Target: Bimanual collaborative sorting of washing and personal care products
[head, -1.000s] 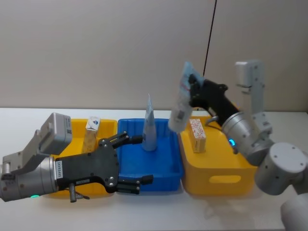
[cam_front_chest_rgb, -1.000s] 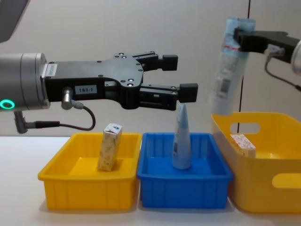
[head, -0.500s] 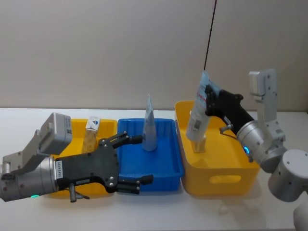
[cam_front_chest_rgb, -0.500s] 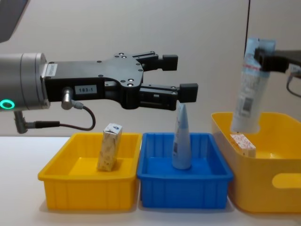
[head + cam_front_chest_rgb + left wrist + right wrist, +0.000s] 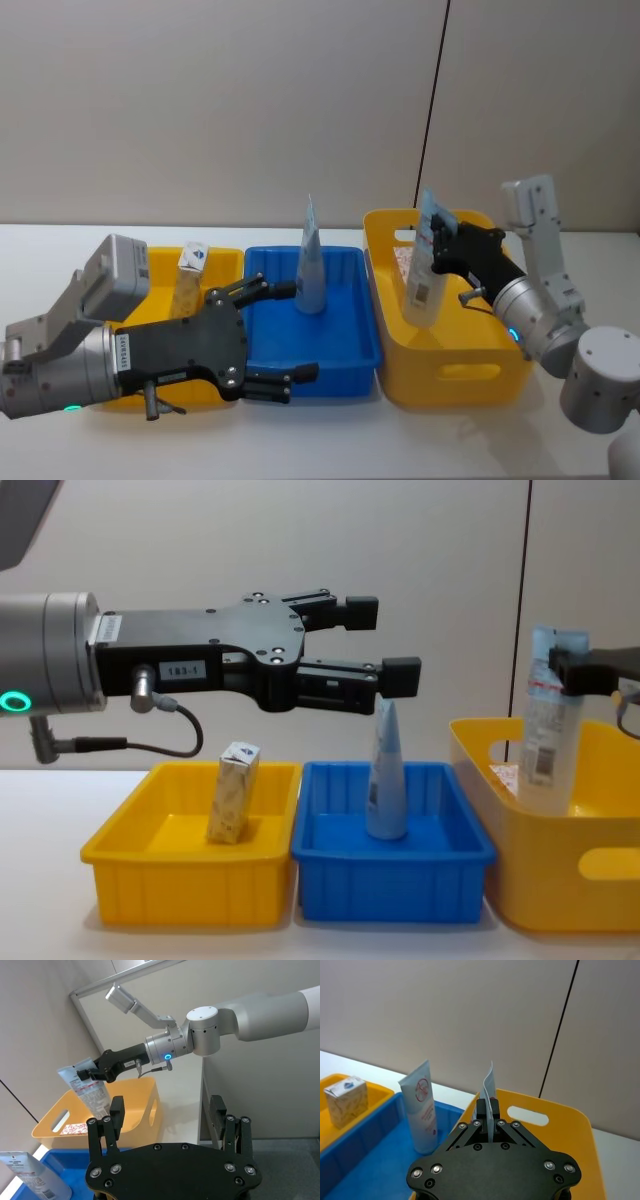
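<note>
My right gripper (image 5: 441,237) is shut on the top of a tall pale-blue pouch (image 5: 424,266), which hangs upright with its lower end inside the right yellow bin (image 5: 470,375). The chest view shows the pouch (image 5: 547,742) below the gripper (image 5: 562,670). A white box with red-orange print (image 5: 503,773) lies in that bin behind the pouch. A cream carton (image 5: 189,281) stands in the left yellow bin (image 5: 162,262). A white tube (image 5: 311,263) stands in the blue bin (image 5: 340,366). My left gripper (image 5: 290,335) hovers open over the blue bin's near side, holding nothing.
The three bins stand side by side on a white table (image 5: 330,440), the right one taller than the others. A plain wall is close behind them. My left arm (image 5: 60,665) reaches across above the left yellow bin.
My right gripper has carried the pouch rightward and down, from above the bin's left wall to inside the right yellow bin. The left arm has not moved.
</note>
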{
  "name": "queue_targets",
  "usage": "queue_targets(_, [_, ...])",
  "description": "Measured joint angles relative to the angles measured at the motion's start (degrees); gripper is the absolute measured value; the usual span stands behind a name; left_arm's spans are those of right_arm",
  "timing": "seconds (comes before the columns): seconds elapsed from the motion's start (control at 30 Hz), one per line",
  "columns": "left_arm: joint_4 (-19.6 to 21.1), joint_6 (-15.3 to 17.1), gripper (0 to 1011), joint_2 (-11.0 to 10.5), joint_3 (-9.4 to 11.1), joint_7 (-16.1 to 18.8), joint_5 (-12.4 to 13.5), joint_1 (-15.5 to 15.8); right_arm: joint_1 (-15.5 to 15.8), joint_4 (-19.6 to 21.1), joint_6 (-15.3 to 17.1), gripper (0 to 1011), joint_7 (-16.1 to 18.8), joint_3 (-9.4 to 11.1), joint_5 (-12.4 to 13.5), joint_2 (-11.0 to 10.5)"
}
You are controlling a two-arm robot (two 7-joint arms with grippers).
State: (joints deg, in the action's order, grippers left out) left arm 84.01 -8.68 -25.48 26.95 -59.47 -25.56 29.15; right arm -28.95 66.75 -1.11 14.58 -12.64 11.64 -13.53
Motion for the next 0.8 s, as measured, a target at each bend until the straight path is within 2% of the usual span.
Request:
queue_targets(0.3, [0.0, 0.0, 1001, 0.0, 0.0, 0.0, 0.0, 0.0, -0.7, -2.7, 0.3, 11, -1.0, 0.0, -1.7, -0.1])
queue_targets(0.47, [0.0, 0.0, 1001, 0.0, 0.0, 0.0, 0.0, 0.0, -1.0, -4.1, 0.4, 171, -1.4, 0.1, -2.5, -0.2])
queue_targets(0.5, [0.0, 0.0, 1001, 0.0, 0.0, 0.0, 0.0, 0.0, -1.1, -4.3, 0.4, 171, -1.4, 0.1, -2.6, -0.2])
queue_targets(0.57, [0.0, 0.0, 1001, 0.0, 0.0, 0.0, 0.0, 0.0, -1.2, -4.7, 0.5, 269, -1.5, 0.2, -2.9, -0.2])
queue_targets(0.6, [0.0, 0.0, 1001, 0.0, 0.0, 0.0, 0.0, 0.0, -1.3, -4.8, 0.5, 269, -1.5, 0.2, -2.9, -0.2])
queue_targets(0.7, [0.0, 0.0, 1001, 0.0, 0.0, 0.0, 0.0, 0.0, -1.4, -5.3, 0.6, 402, -1.5, 0.3, -3.2, -0.2])
queue_targets(0.8, [0.0, 0.0, 1001, 0.0, 0.0, 0.0, 0.0, 0.0, -1.5, -5.6, 0.6, 478, -1.6, 0.5, -3.3, -0.2])
